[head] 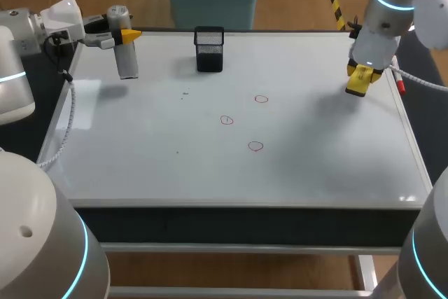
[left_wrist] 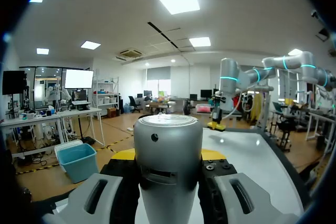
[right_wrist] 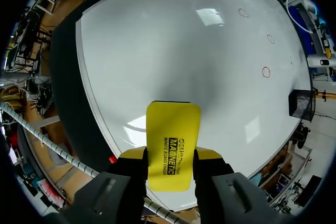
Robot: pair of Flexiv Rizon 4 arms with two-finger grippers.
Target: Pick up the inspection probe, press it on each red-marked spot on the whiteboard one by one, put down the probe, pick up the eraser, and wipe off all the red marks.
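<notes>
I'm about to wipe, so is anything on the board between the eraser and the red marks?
Nothing visible. The eraser, held in the right gripper, has only bare whiteboard between it and the three red marks. The mesh cup stands off at the far edge.

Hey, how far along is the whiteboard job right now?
Both tools are picked up: the left end effector holds the probe, the right end effector the eraser above the whiteboard. Whether pressing is done doesn't show. Three red marks are on it, so setting down the probe and wiping are left.
</notes>
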